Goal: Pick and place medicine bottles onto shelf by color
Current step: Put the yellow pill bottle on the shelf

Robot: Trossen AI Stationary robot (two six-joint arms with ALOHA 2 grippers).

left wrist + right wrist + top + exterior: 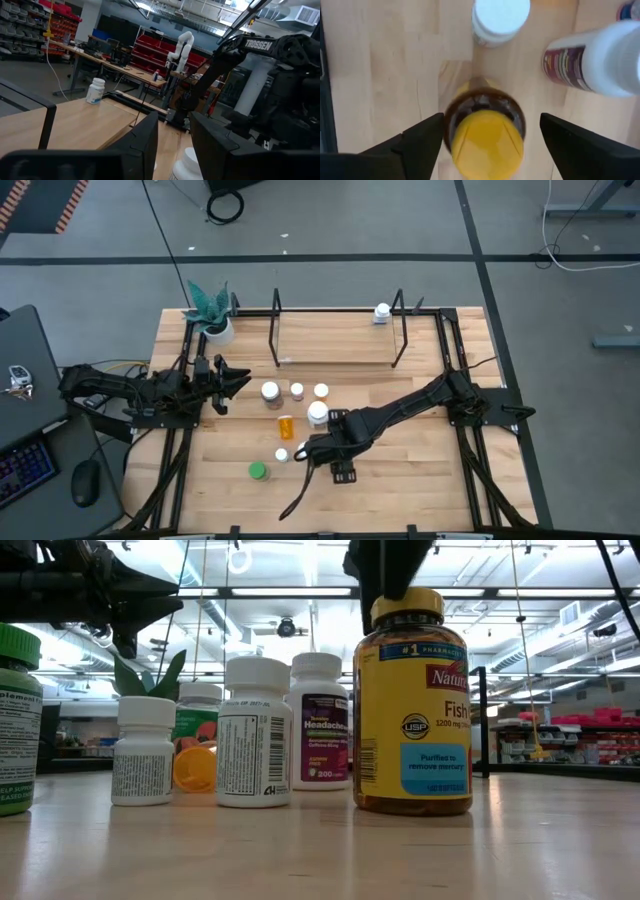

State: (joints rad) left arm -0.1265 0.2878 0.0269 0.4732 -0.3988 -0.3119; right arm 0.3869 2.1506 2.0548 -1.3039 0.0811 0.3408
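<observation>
As right tool (487, 137) gapes, amber bottle (485, 127) upright (yellow-capped), ungripped

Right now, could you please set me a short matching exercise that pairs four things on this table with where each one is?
Things:
1. amber bottle with the yellow lid
2. white bottle on the shelf
3. green-capped bottle
4. potted plant

Places:
A. far left corner of the table
B. standing alone near the shelf's right end
C. nearest the front edge, left of the right gripper
D. between the right gripper's open fingers

Pairs: 1-D, 2-B, 3-C, 4-A
</observation>
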